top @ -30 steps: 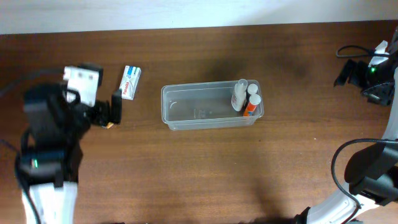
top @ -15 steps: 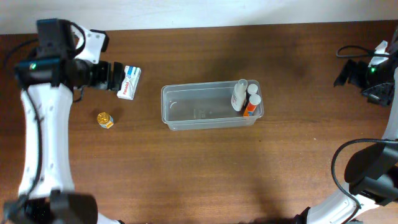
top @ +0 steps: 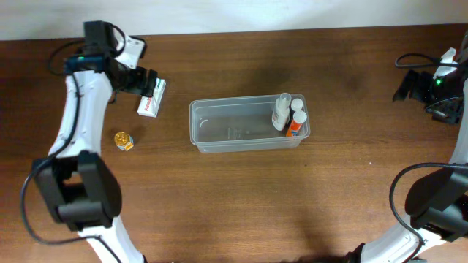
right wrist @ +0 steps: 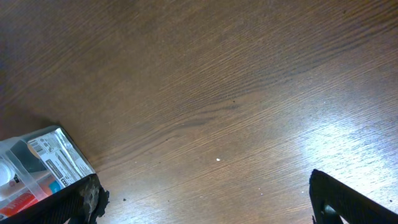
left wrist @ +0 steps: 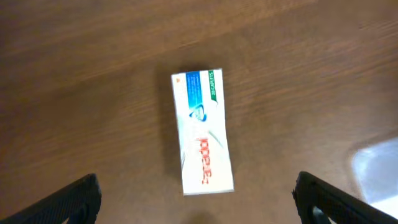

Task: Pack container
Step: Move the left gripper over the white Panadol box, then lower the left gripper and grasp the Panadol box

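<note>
While the left claw (top: 148, 80) hangs wide open above a white cardboard box (top: 151, 98), the clear rectangular plastic container (top: 245, 145) lies on the brown wooden desk (top: 329, 190), well to that claw's right. The right claw (top: 409, 86), also open, sits far beyond it. Both wrist views cut the container off.

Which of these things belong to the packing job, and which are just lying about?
Part of the job: the clear container; the white bottle and orange bottle already inside it; the white box, below the open left gripper; probably the small yellow item, not yet packed.
Just lying about: the black cable at far right; the open right gripper, away from everything.
</note>
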Robot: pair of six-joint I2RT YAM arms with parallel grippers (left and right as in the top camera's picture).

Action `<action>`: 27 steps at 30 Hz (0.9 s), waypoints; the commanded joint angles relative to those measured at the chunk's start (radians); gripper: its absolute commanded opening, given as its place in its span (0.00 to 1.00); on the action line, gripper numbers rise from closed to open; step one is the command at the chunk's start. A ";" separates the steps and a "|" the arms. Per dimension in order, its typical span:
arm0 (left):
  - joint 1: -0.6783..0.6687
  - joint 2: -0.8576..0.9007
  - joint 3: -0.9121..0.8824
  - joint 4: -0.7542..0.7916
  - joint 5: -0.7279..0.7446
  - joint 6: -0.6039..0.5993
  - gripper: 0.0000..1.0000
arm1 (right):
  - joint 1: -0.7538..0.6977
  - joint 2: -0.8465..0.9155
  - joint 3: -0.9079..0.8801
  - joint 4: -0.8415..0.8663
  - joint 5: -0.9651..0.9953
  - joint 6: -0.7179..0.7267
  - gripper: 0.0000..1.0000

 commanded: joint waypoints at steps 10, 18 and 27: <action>-0.021 0.168 0.018 0.076 -0.027 0.056 0.99 | -0.001 -0.015 0.002 0.000 -0.005 0.007 0.98; -0.021 0.195 0.018 0.067 -0.027 0.055 0.99 | -0.001 -0.015 0.002 0.001 -0.005 0.007 0.98; -0.021 0.251 0.018 0.080 -0.027 0.055 0.99 | -0.001 -0.015 0.002 0.000 -0.005 0.007 0.98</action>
